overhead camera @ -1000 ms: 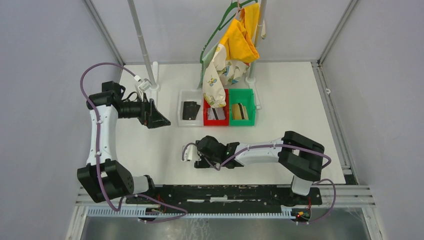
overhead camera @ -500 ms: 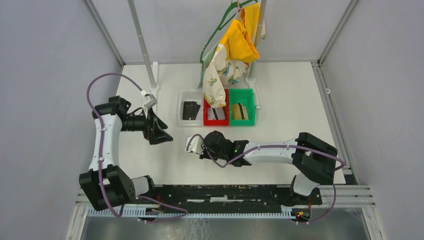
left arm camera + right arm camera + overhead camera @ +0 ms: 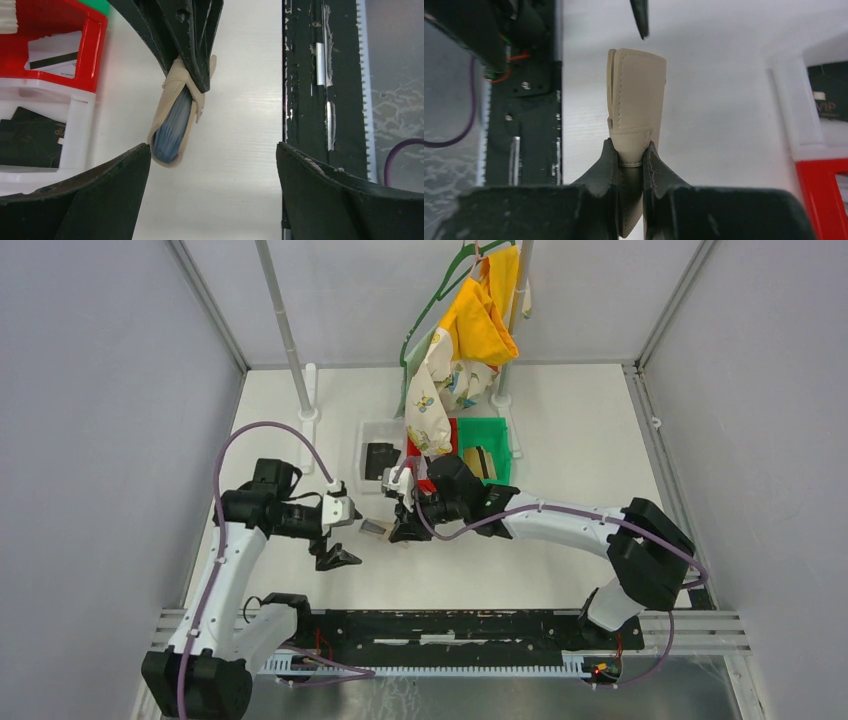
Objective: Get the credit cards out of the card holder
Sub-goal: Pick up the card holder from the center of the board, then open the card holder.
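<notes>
The tan card holder (image 3: 636,100) is folded, held edge-up well above the table, with my right gripper (image 3: 630,155) shut on its snap-tab end. From the left wrist view the card holder (image 3: 175,120) shows bluish clear sleeves in its open end; whether cards sit in them cannot be told. My left gripper (image 3: 212,165) is open just left of it, with nothing between its fingers. From above, the card holder (image 3: 375,528) hangs between the right gripper (image 3: 405,525) and the left gripper (image 3: 332,552). Loose credit cards lie in the bins: black ones (image 3: 30,145) and a pale striped one (image 3: 52,55).
Three bins stand in a row behind the grippers: white (image 3: 368,475), red (image 3: 452,430) and green (image 3: 495,430). Yellow and patterned cloths (image 3: 470,330) hang on a hanger over them, between two upright poles (image 3: 285,330). The black base rail (image 3: 450,625) runs along the near edge.
My right gripper closed on the card holder and carried it up and back toward the bins. The left arm swung from the back left to just beside it, still open.
</notes>
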Tool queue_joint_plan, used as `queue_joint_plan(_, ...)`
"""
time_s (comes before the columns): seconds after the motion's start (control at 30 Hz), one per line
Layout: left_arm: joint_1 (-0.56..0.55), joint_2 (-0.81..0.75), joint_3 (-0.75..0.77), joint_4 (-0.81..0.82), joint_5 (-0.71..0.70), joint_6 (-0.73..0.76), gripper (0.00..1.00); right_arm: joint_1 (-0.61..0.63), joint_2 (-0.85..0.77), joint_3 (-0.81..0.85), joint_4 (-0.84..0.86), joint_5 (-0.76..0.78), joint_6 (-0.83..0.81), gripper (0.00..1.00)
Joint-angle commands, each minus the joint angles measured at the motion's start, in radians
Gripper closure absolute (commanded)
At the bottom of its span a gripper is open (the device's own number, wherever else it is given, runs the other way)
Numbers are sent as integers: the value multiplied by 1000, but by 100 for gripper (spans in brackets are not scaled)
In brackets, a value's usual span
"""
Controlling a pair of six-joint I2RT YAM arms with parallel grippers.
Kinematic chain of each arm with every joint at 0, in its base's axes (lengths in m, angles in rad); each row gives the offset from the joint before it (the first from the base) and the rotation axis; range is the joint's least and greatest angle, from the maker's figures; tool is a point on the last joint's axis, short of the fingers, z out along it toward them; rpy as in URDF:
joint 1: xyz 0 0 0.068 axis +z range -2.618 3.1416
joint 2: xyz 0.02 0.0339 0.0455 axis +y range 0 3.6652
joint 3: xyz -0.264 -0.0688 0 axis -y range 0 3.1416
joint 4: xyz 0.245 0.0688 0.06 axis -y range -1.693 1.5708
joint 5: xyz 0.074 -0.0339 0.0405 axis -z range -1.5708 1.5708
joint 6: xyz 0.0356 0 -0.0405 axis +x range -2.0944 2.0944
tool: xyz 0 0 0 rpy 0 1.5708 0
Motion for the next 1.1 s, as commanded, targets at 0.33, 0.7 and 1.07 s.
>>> queue_joint_plan(0.33, -53, -26, 84, -208, -72, 272, 18, -19, -25, 158, 118, -488, 173, 100)
queue_joint_plan(0.7, -53, -47, 160, -129, 28, 69, 97, -21, -39, 138, 114, -407, 178, 43)
queue_joint_plan(1.07, -53, -52, 166, -82, 186, -250, 98, -10, -283, 17, 111, -37, 12, 17)
